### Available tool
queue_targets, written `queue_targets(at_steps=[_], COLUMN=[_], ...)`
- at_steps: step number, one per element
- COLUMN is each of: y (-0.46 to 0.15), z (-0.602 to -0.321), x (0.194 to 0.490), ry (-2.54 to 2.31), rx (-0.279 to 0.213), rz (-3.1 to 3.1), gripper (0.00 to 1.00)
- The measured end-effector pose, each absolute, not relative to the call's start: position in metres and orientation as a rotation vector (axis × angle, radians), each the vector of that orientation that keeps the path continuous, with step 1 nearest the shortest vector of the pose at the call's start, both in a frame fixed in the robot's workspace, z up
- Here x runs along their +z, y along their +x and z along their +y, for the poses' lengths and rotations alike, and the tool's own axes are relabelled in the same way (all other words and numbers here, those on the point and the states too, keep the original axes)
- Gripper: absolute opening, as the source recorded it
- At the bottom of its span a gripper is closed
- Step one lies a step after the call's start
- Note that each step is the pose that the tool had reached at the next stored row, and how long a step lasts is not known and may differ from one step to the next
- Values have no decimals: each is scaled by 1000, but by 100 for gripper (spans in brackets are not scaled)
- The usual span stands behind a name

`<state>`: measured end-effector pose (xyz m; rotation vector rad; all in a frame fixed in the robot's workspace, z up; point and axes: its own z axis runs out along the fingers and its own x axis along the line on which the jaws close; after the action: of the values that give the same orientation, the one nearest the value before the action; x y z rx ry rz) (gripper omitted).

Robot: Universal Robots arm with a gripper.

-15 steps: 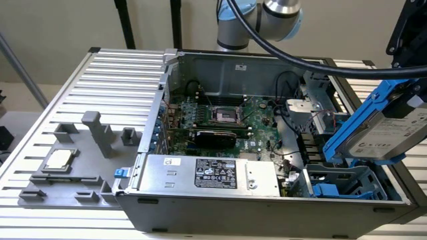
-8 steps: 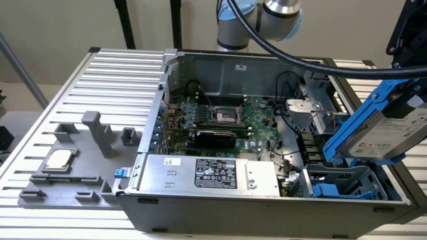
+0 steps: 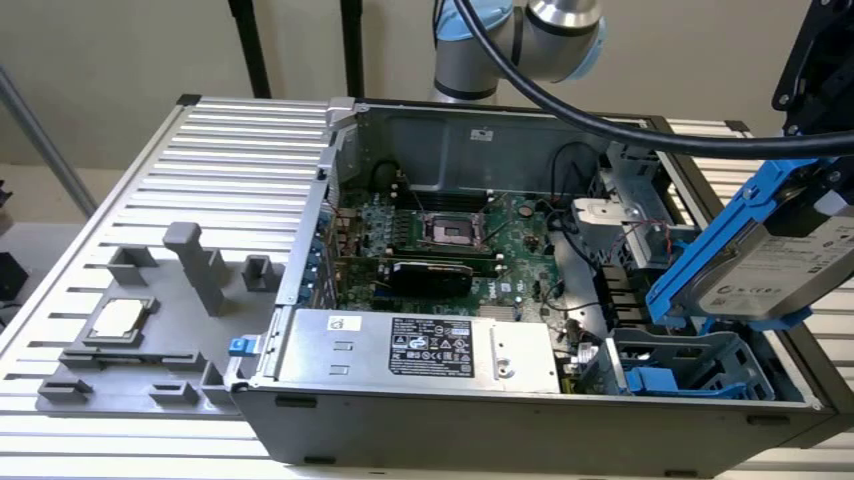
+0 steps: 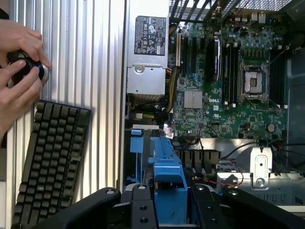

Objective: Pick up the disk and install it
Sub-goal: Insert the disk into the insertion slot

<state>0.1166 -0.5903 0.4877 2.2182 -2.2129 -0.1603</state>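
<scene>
The disk (image 3: 787,262) is a silver drive with a white label in a bright blue carrier. It hangs tilted in the air at the exterior view's right, above the front right corner of the open computer case (image 3: 307,250). My gripper (image 3: 817,185) is shut on it from above. In the wrist view the blue carrier (image 4: 167,174) sticks out between my black fingers (image 4: 143,210), over the case's inside. Below the disk sits a grey-blue drive cage (image 3: 683,365) with nothing in its top slot.
Inside the case lie the green motherboard (image 3: 427,235) and the silver power supply box (image 3: 420,350). A grey fixture tray with a small chip (image 3: 118,318) stands at the exterior view's left. Beside the case are a black keyboard (image 4: 52,157) and a person's hands (image 4: 19,62).
</scene>
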Motion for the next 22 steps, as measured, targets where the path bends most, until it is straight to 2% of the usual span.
queue_targets(at_steps=[9,22], y=[114,110], z=[-588,-582], x=[477,454], ry=[2196,2191], rx=[-110,-93], rz=[-2194,-2190], gripper=[33,33])
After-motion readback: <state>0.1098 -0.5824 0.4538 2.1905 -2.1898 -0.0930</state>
